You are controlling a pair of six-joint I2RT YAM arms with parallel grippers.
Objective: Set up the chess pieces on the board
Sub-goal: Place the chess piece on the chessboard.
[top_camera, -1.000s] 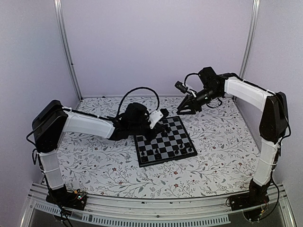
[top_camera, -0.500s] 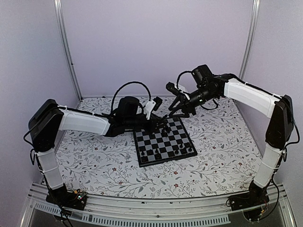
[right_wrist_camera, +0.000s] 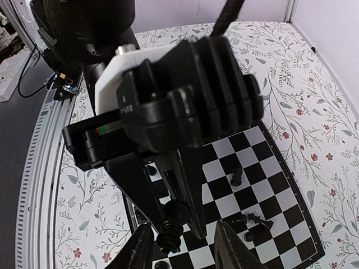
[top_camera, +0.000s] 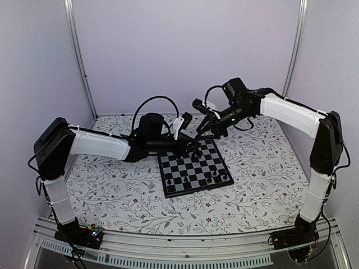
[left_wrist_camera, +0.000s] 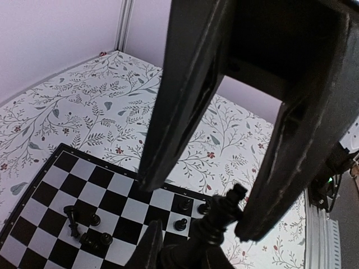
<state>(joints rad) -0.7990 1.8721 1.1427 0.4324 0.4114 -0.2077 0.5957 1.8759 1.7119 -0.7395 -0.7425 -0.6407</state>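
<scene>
TWO ON ONE: My left end effector, fingers closed, and my right end effector, fingers parted, bracket a tall chess piece at the board's far edge. The left one pinches it, and its foot is hidden. A second ago the right arm was already reaching in; it has since edged closer, so I judge a handover or regrasp is near. On the one board I count ten black pieces: this one, five upright pieces, and four clustered, among them a toppled piece.
</scene>
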